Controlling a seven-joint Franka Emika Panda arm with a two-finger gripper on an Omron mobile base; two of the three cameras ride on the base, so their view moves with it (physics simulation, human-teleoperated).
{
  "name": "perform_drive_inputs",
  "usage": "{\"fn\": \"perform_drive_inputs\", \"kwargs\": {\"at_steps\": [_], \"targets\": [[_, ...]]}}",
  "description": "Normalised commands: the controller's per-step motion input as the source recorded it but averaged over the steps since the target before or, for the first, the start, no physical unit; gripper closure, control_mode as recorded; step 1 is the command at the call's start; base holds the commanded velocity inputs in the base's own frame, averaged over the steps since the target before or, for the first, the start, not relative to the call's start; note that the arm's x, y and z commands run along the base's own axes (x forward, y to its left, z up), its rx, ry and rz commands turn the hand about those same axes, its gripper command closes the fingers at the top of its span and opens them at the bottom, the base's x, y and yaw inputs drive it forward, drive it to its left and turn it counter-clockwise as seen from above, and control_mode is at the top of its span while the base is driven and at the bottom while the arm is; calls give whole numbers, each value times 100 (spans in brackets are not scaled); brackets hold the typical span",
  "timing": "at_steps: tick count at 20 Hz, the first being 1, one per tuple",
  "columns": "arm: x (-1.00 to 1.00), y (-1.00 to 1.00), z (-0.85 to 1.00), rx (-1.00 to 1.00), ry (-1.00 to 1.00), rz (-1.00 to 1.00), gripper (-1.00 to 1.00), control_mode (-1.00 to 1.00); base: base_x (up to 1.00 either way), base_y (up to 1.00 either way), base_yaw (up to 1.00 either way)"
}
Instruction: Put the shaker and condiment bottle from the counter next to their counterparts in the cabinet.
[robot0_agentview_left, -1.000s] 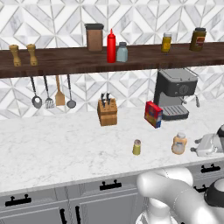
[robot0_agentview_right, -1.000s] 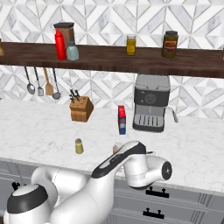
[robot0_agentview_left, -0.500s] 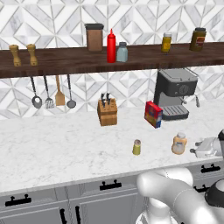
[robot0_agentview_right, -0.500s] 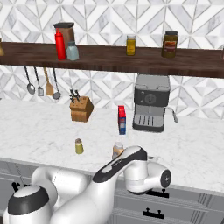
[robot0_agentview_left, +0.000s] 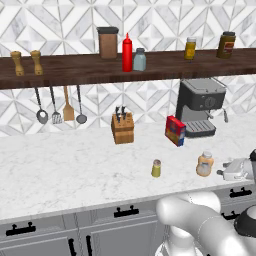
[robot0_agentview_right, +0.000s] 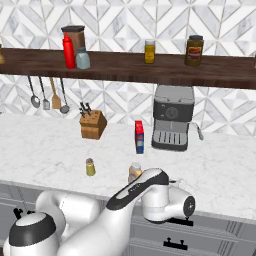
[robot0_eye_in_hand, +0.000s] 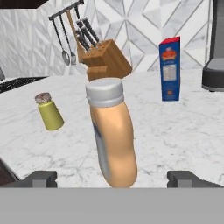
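Our arm has swung closer, so our gripper now stands wide open just short of the condiment bottle, not yet around it.

The worktop is white marble with faint grey veins. The bottle is tan-orange with a pale grey-white cap; the shaker at nine o'clock is olive-yellow. The box at one o'clock is blue and red. The shelf is dark brown.
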Motion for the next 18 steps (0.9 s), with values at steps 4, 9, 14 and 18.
{"fn": "perform_drive_inputs", "kwargs": {"at_steps": [4,9,14,18], "targets": [[0,0,0,2,0,0,-100,-100,0,0,0],[0,0,0,0,0,-1,-100,-100,0,0,0],[7,1,0,0,0,-1,-100,-100,0,0,0],[40,10,-1,0,0,0,-100,-100,0,0,0]]}}
